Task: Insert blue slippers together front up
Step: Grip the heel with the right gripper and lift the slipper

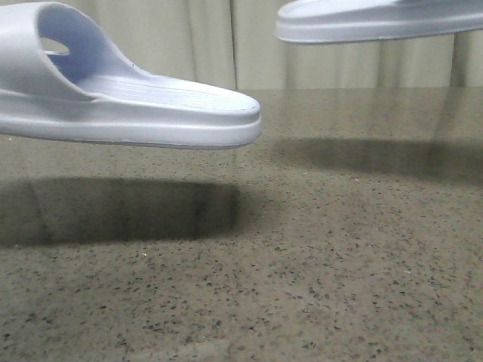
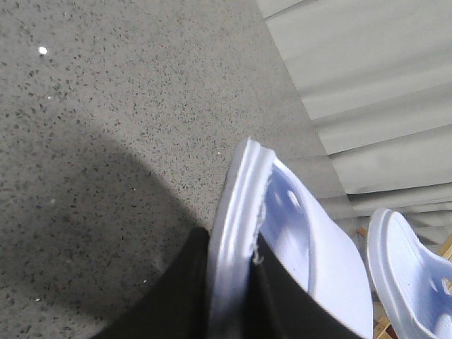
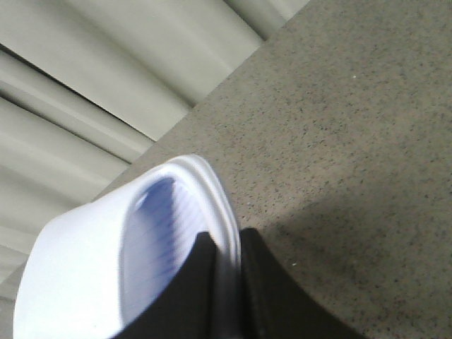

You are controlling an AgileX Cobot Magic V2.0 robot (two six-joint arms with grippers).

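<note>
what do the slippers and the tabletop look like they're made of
Slippers: the left one and the right one look like one-piece moulded foam, matte pale blue, with soft rounded edges and a ribbed footbed.
Tabletop: seemingly speckled stone or a stone-look composite, with a slight sheen; which one cannot be told.

The left slipper [image 1: 128, 102] runs off the front view's left edge, so one end is unseen. The right slipper [image 1: 377, 21] is cropped by the top and right edges; only its sole edge shows. Neither arm appears there. In the left wrist view the left gripper [image 2: 229, 304] is cut by the bottom edge (just two dark fingers [image 2: 176, 296] flanking the sole rim). The right gripper [image 3: 226, 296] is cropped likewise, its slipper's strap overexposed and blurred.
</note>
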